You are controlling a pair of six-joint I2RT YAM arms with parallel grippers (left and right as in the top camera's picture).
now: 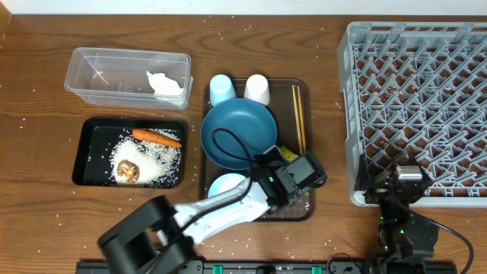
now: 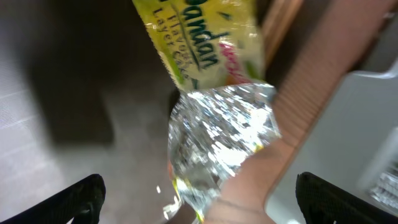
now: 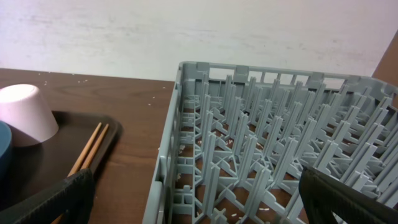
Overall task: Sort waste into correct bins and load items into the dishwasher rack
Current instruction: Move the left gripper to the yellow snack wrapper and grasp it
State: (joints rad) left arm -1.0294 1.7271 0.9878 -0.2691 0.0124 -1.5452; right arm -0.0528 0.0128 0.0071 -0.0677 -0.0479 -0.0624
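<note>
The yellow-green snack wrapper point(image 1: 288, 154) lies on the brown serving tray point(image 1: 306, 90), beside the blue plate point(image 1: 237, 131). My left gripper point(image 1: 283, 169) is open just above it. In the left wrist view the wrapper point(image 2: 211, 62) lies between the spread fingers of the left gripper point(image 2: 199, 208), untouched. My right gripper point(image 1: 396, 183) is open and empty over the front edge of the grey dishwasher rack point(image 1: 346, 114); the right wrist view shows this gripper point(image 3: 199, 205) and the rack point(image 3: 261, 124). The chopsticks point(image 1: 298, 114), blue cup point(image 1: 221, 88), whitish cup point(image 1: 257, 88) and light blue bowl point(image 1: 228, 185) sit on the serving tray.
The black tray point(image 1: 82, 152) holds a carrot point(image 1: 156, 137), rice point(image 1: 156, 161) and a brown lump point(image 1: 127, 171). The clear tub point(image 1: 99, 65) holds a white napkin point(image 1: 166, 84). Rice grains are scattered on the table.
</note>
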